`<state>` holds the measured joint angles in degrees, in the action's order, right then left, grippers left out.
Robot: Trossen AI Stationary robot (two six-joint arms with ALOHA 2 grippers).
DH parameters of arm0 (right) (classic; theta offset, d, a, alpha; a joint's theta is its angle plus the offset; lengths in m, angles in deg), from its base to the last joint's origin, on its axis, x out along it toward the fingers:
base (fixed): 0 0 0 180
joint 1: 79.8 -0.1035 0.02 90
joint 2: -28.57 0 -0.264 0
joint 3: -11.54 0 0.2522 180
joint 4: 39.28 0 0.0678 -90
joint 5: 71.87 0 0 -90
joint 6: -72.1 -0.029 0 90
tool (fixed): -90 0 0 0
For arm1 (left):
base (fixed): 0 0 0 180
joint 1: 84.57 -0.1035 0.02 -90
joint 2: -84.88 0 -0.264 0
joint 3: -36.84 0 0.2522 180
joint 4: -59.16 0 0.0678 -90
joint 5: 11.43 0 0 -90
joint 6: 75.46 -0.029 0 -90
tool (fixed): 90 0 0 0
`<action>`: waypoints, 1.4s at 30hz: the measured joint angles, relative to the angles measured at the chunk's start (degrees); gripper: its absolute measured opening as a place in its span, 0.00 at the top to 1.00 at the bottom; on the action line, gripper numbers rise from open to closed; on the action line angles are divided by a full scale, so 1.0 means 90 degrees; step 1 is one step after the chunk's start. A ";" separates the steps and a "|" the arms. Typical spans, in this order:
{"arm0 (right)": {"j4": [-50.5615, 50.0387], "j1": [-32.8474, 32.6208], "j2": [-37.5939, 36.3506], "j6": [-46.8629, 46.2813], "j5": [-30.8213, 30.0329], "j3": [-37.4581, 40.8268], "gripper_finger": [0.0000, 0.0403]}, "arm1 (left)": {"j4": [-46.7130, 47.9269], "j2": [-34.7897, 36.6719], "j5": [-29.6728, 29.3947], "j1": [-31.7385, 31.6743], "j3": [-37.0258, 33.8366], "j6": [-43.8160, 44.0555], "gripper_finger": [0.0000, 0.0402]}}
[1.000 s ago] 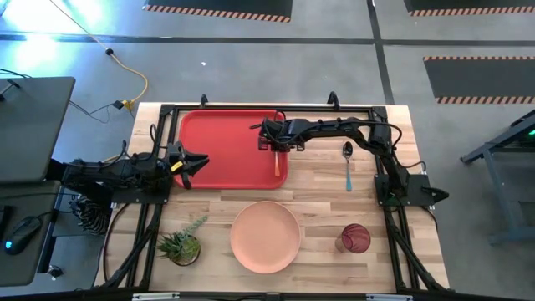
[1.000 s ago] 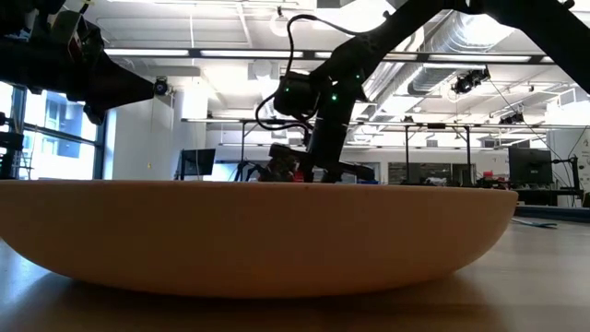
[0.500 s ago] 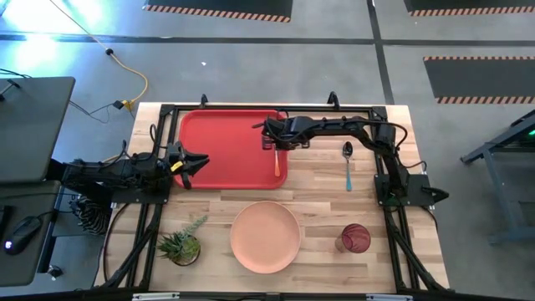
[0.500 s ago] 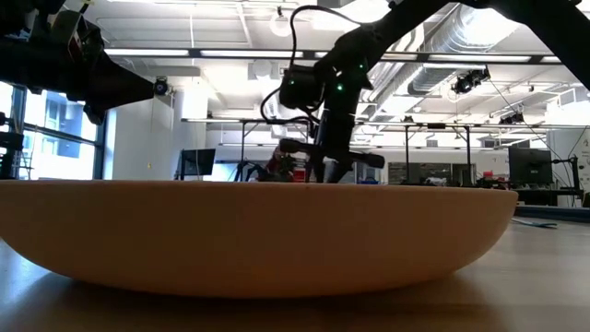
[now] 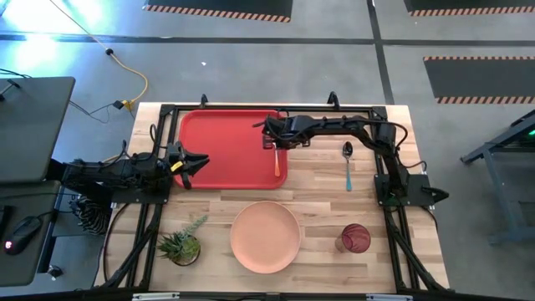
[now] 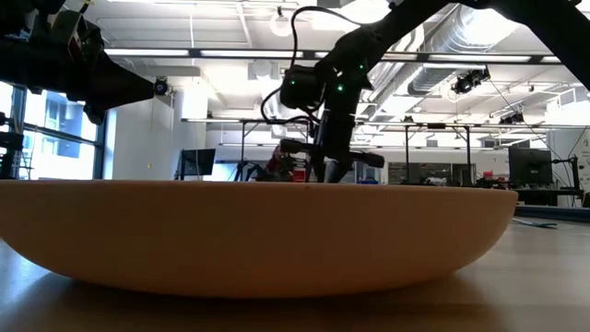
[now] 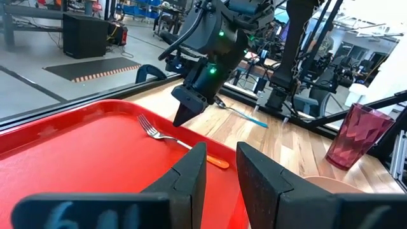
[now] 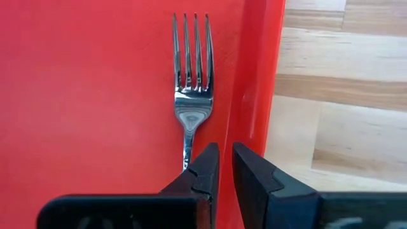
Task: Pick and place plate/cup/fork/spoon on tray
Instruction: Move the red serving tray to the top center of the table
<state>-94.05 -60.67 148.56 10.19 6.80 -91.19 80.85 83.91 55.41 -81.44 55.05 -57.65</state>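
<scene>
Already we see the fork (image 8: 191, 95) lying inside the tray (image 5: 221, 150), hard against its right rim, with our right gripper (image 8: 221, 168) above it, fingers nearly closed on nothing. Dropping lower could snag the handle; our left gripper (image 7: 219, 168) waits, slightly parted.

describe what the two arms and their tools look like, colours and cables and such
Both arms are dark, almost black, built of jointed segments with black cables looped along them. The right tool ends in two slim, wedge-shaped dark fingers; green indicator lights glow on its wrist housing. The left tool has the same pointed dark fingers, with a small yellow marking behind them.
</scene>
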 joint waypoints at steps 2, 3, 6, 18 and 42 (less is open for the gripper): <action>0.0002 0.0058 0.0016 0.0058 0.0089 0.0000 0.91 | 0.0000 -0.0001 -0.0001 0.0000 0.0000 0.0001 0.81; 0.0008 0.0076 0.0017 0.0059 0.0089 0.0000 0.91 | 0.0000 0.0000 -0.0002 0.0000 0.0000 0.0001 0.81; 0.0107 0.0099 0.0017 0.0065 0.0075 0.0000 0.91 | 0.0000 -0.0001 -0.0002 0.0000 0.0000 0.0001 0.81; 0.0128 0.0127 0.0151 0.0200 0.0060 0.0000 0.91 | 0.0001 -0.0001 -0.0017 0.0001 0.0000 -0.0001 0.81; -0.0929 0.0290 0.0153 -0.0132 -0.0192 0.0000 0.91 | 0.0000 0.0001 -0.0024 0.0002 0.0000 0.0001 0.81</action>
<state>-102.41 -58.06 149.93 9.00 5.07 -91.19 80.85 83.92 55.19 -81.42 55.05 -57.64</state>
